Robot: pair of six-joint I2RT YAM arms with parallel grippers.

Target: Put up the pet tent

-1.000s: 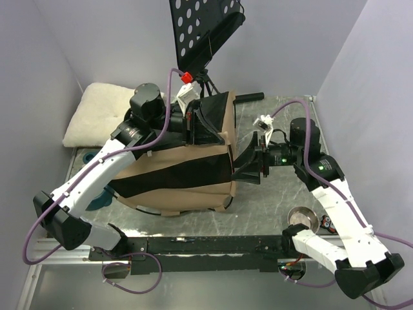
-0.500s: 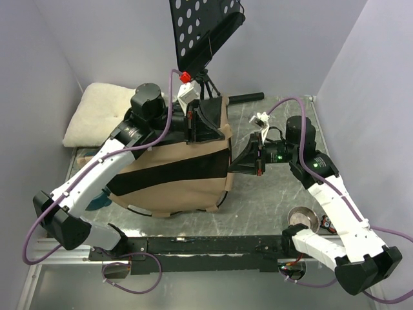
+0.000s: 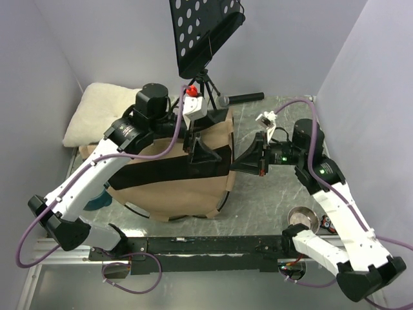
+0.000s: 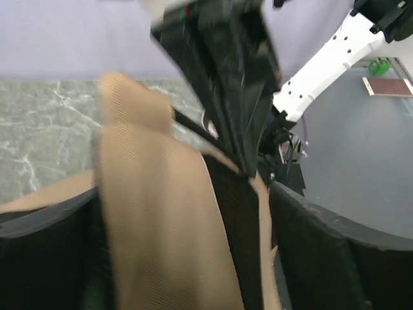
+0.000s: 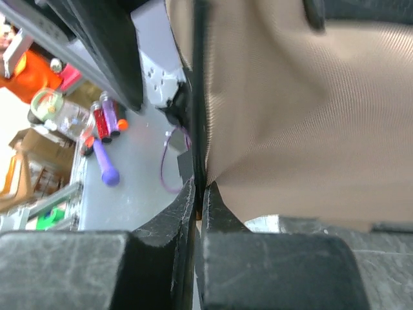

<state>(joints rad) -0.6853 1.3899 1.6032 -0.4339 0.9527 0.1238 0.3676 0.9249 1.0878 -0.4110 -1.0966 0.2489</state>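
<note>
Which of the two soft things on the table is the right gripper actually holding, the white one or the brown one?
The brown one: the pet tent, pinched by the right gripper. The white pillow lies untouched in the far-left corner.

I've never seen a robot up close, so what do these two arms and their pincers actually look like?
Both the left arm and the right arm have white shell segments joined by chunky black joints, with a purple cable looping along each. The left gripper and the right gripper are black with wedge-shaped fingers. Small green lights glow on the right arm.
</note>
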